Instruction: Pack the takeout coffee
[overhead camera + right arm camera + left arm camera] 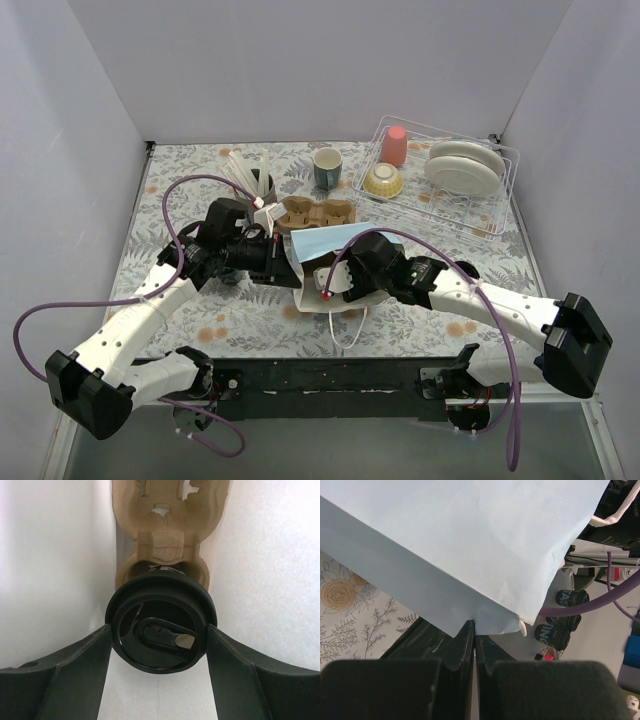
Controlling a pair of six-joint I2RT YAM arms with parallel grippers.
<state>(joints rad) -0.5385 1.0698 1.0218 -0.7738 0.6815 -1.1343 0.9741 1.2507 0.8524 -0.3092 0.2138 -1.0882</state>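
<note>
White walls box in a floral counter. Mid-counter sits a pale blue paper bag, with a white handle loop hanging out at its 6 o'clock.

L fingers are pressed together, pinching a folded corner of the bag's edge. In top view that pinch is at the bag's 9 o'clock.

R fingers go into the bag from 4 o'clock. They're spread wide, one tip against each side of the lid of a black cup, and clamped on it as far as the wrist view shows. Lid faces the camera, sip flap near centre. The cup body drops into a pocket of a brown pulp carrier, w/ pale walls close on both sides. In top view the cup is hidden by the R wrist & bag.

Top view also shows a brown carrier just past the bag at 12 o'clock. Can't tell if it's the same one as under the cup.

A grey straw cup w/ white straws stands at that carrier's 10 o'clock. A grey-green mug stands at its 12.

A wire rack fills the counter's 1–2 o'clock corner. Inside it are a pink cup, a yellow bowl & stacked pale plates.
</note>
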